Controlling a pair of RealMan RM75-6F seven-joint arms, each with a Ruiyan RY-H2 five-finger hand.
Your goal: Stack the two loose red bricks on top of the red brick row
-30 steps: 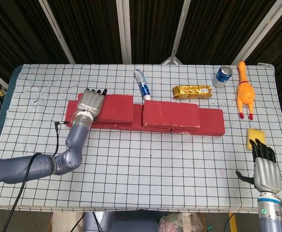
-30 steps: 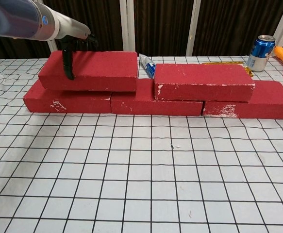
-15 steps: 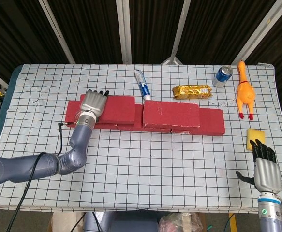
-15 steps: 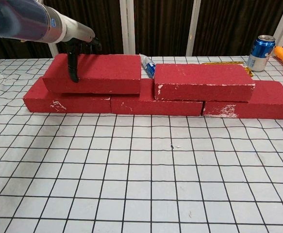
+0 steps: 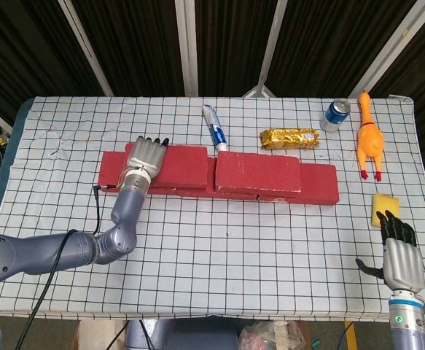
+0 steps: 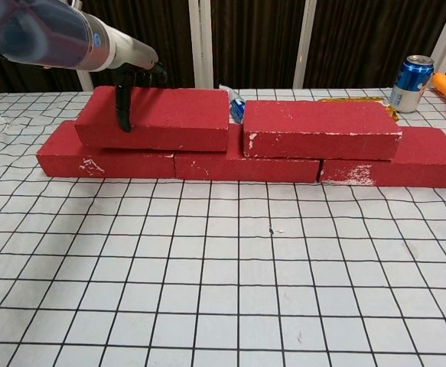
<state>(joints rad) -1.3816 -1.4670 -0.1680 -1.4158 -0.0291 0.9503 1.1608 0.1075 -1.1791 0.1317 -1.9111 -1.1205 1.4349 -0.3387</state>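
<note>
A: Gripping the left upper brick (image 6: pixel 157 116), the left hand (image 5: pixel 147 155) spans it from its back edge to the front face, a dark fingertip hooked over the front. The brick sits on the brick row (image 6: pixel 245 162), covering the seam between the two left bricks below.

B: And the other upper brick (image 6: pixel 318 128)?

A: Already seated, bridging the middle and right bricks. There's a narrow gap between the two upper bricks, so I'd judge the hand is holding on to nudge its brick right and close it.

B: The right hand (image 5: pixel 402 255)?

A: Low by the near right corner of the table (image 5: pixel 219 255), well apart from the bricks, fingers loosely straight, holding nothing.

B: Anything in the way?

A: A tube (image 5: pixel 214 129) lies just behind the gap, near the upper bricks' back edges. The gold packet (image 5: pixel 290 137), can (image 5: pixel 335 114), rubber chicken (image 5: pixel 369 138) and yellow sponge (image 5: pixel 384 208) sit clear to the right.
</note>
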